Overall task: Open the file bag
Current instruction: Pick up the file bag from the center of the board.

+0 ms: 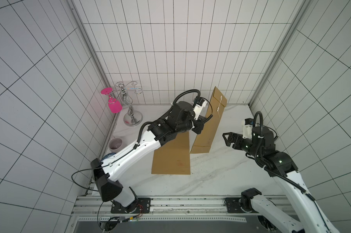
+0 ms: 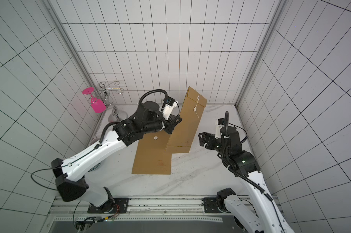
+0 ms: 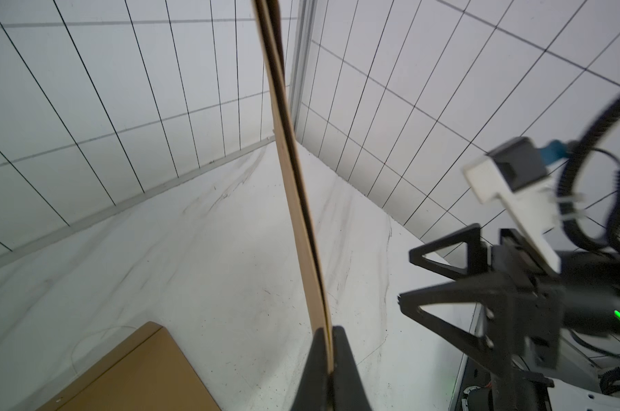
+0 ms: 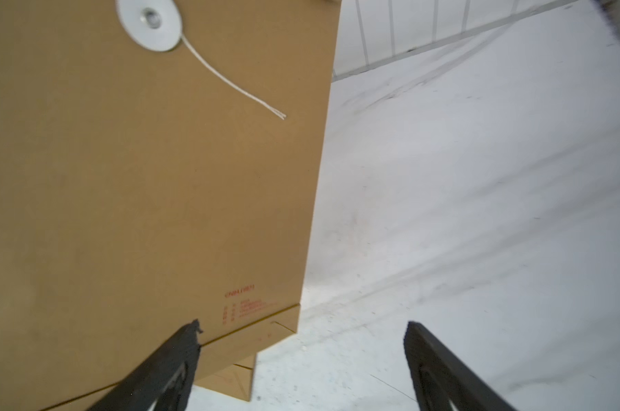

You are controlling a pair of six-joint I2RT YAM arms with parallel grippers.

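A brown file bag [image 1: 211, 125] [image 2: 187, 125] is held upright above the table, tilted, with its flap end up. My left gripper [image 1: 198, 129] [image 2: 171, 127] [image 3: 329, 331] is shut on its long left edge [image 3: 294, 199]. Two white discs [image 1: 221, 98] [image 2: 195, 109] sit near the top. A white string [image 4: 230, 82] hangs loose from a disc [image 4: 150, 21]. My right gripper [image 1: 225, 139] [image 2: 200, 139] [image 4: 301, 325] stands open just right of the bag's lower part and holds nothing. One of its fingertips [image 4: 191, 334] overlaps the bag's bottom corner in the right wrist view.
A second brown file bag [image 1: 171, 157] [image 2: 152, 159] [image 3: 134, 373] lies flat under the left arm. A chrome stand [image 1: 130, 109] with a hanging pink glass [image 1: 115, 106] is at the back left. A pale cup [image 1: 115, 144] and a blue-rimmed plate [image 1: 108, 156] sit by the left wall.
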